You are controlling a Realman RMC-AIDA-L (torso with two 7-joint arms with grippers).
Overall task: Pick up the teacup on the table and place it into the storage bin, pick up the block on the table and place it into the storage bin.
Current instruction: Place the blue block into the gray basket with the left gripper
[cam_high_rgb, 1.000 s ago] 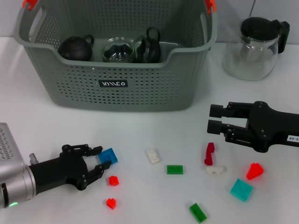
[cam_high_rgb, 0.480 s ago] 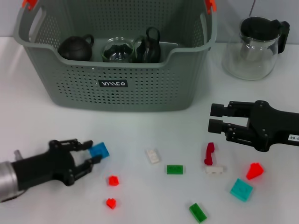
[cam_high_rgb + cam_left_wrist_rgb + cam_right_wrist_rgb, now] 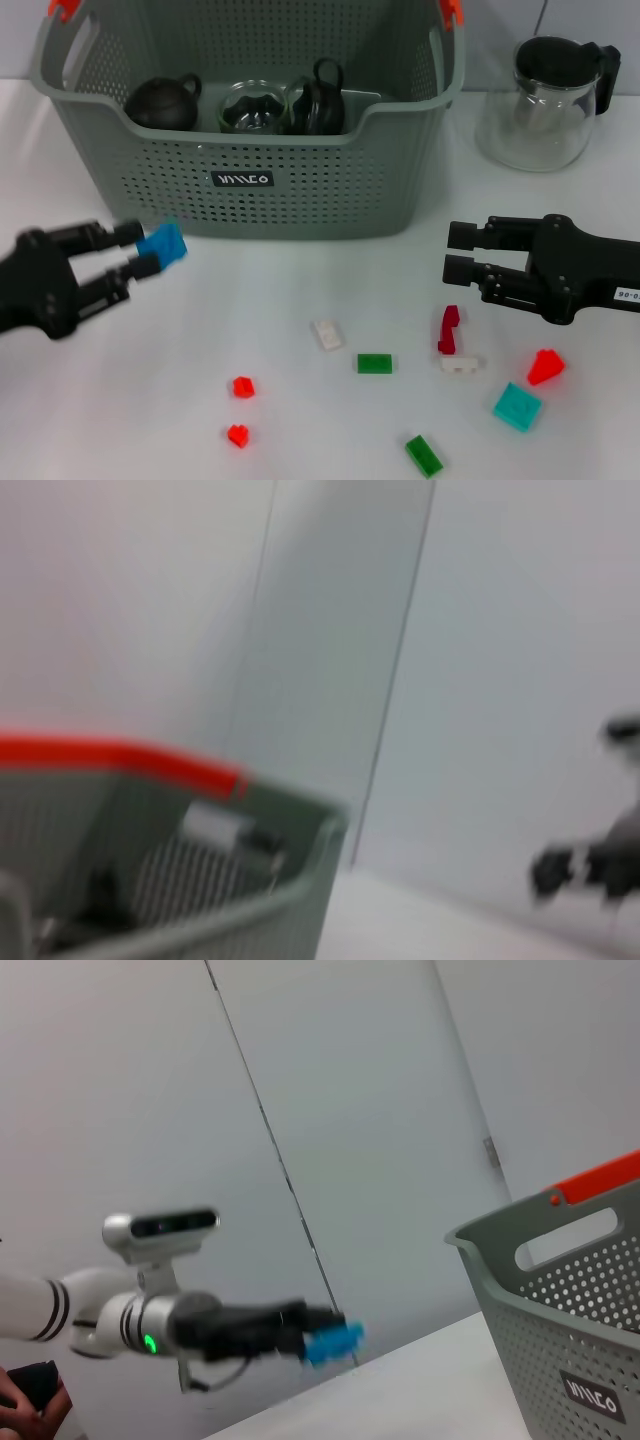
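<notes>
A blue block [image 3: 163, 242] hangs above the table in front of the left end of the storage bin's front wall, and my left gripper [image 3: 140, 252] is shut on it. The right wrist view shows the same block [image 3: 333, 1341] in the left gripper [image 3: 305, 1338], with the storage bin [image 3: 560, 1300] beside it. The grey-green perforated storage bin [image 3: 300, 200] stands at the back. It holds a clear glass teacup [image 3: 252, 107] between a black teapot [image 3: 163, 102] and another dark pot [image 3: 318, 98]. My right gripper [image 3: 462, 254] hovers open over the table's right side, holding nothing. The left wrist view shows the bin's rim [image 3: 300, 810].
A glass pitcher [image 3: 545, 100] with a black lid stands at the back right. Loose blocks lie on the table: white [image 3: 327, 334], green [image 3: 374, 363], small red [image 3: 242, 386], dark red [image 3: 449, 330], teal [image 3: 517, 406] and others near the front.
My left gripper has risen from the table with the blue block and moved left and back toward the bin. The right arm has stayed put.
</notes>
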